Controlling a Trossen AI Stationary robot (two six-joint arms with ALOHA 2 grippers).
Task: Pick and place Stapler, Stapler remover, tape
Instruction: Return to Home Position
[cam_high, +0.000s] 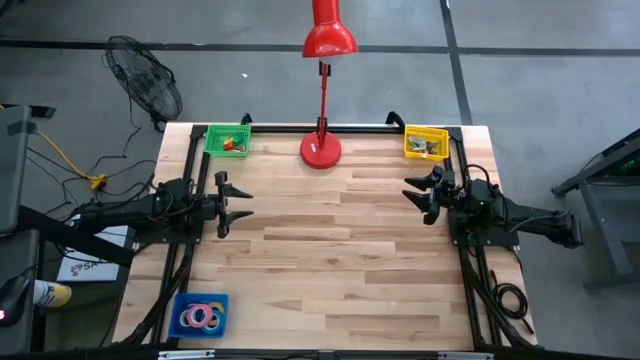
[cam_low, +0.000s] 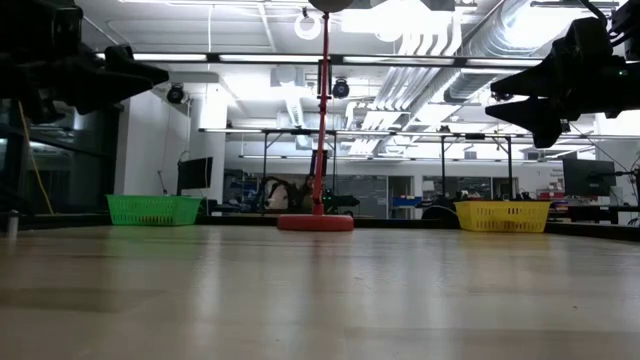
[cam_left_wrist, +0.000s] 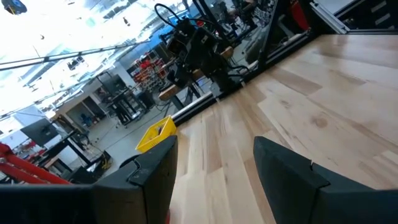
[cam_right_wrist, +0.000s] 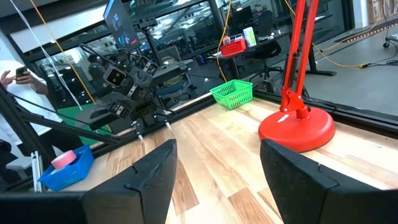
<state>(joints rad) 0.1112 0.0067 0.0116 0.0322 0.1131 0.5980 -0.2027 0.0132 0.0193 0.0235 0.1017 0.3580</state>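
Tape (cam_high: 200, 317) in blue basket (cam_high: 221, 300); L fingers (cam_left_wrist: 292, 180), R fingers (cam_right_wrist: 305, 180) spread.

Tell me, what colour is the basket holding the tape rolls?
The basket is blue, clearest in the high view.

**A red lamp, a fan and loose cables around the wooden table**

We see a red desk lamp (cam_high: 323, 100) at the middle of the far edge of the pale plank table (cam_high: 340, 270), its round base (cam_high: 321, 150) flat on the wood and its pole upright. On the grey floor beyond the far left corner is a black wire fan (cam_high: 148, 80). We also see a yellow cable (cam_high: 62, 155) trailing over the floor left of the table, and a black cable coil (cam_high: 510, 300) by the near right corner. In the room beyond the table, a person's hand (cam_right_wrist: 9, 78) holds a dark phone (cam_right_wrist: 22, 70).
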